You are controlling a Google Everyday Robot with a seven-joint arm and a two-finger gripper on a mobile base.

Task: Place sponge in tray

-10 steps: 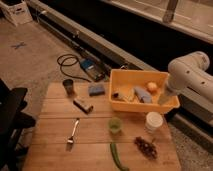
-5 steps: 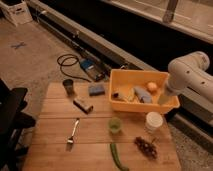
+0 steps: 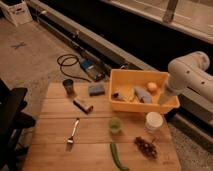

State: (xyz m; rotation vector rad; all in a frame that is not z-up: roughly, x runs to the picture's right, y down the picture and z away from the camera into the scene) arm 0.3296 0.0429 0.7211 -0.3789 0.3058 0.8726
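One sponge point(image 3: 96, 89) on table point(image 3: 95, 131) beside one tray point(image 3: 141, 107); one pincer point(image 3: 164, 99) at tray's right wall, state unreadable.

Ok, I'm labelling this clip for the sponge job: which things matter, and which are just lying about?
Job: sponge, yellow tray, gripper at the tray's right end.
Lying about: dark cup, brown block, fork, green cup, white cup, grapes.

sponge point(image 3: 96, 89) left of tray point(image 3: 142, 107) (outside it) | end effector point(image 3: 164, 99) at tray's right rim
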